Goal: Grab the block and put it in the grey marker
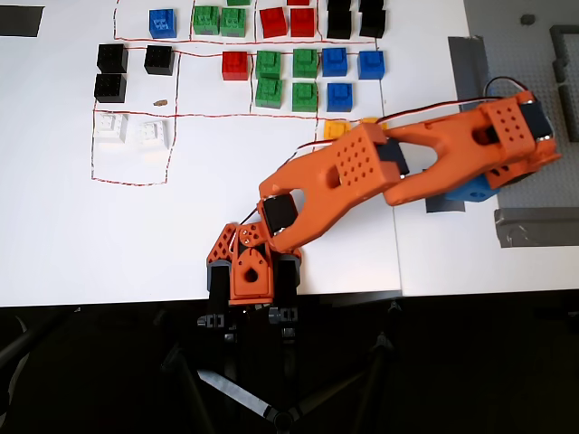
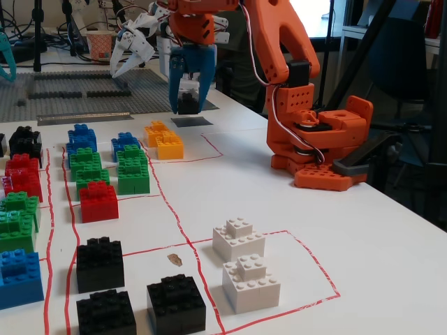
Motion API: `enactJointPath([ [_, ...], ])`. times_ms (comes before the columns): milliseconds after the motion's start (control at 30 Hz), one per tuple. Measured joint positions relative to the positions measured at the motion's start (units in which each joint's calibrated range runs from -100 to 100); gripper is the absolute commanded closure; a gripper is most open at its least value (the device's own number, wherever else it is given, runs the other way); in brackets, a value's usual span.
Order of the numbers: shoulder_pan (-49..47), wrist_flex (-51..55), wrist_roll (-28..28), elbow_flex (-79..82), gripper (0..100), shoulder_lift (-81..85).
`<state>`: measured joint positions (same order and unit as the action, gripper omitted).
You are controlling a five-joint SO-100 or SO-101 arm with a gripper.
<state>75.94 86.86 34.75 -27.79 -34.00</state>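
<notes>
Hovering over the drop spot now: the gripper (image 2: 188, 101) has the block (image 2: 187, 104) pinched between its blue fingers (image 2: 174, 82), black brick clamped tight w/ one finger on each side in the fixed view. Block is off the desk (image 2: 391, 237), hanging just above the grey marker (image 2: 191, 121), which shows as a flat grey patch right under the fingers. In the overhead view the arm's wrist covers most of the marker (image 1: 437, 204); only a sliver of grey peeks out at the lower left edge of the blue gripper part, and the block itself is hidden there.

So the step in hand, as I read it, is the set-down. To do it well: come straight down, no sideways drift, bc the patch looks only slightly bigger than the brick and there's not much margin. Can't tell from either view if the block is centred over the patch; the fixed view suggests it's roughly in line, maybe a touch toward the far edge. Keep the brick level so it lands flat, studs up, not on a corner. Let it touch or nearly touch the tape before the fingers part, otherwise it may bounce or tip off the grey. Then lift straight up so a finger doesn't drag it. The yellow bricks (image 2: 165, 139) are near, well clear of the path.
</notes>
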Motion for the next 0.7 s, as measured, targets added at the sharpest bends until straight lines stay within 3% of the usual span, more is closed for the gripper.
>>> enactJointPath([
  [267,1.24,0.00,0.00,-3.60,93,-4.70],
  [500,2.03,0.64,0.98,-3.60,71,-4.70],
  [700,2.03,3.84,2.30,-3.87,62,-4.70],
])
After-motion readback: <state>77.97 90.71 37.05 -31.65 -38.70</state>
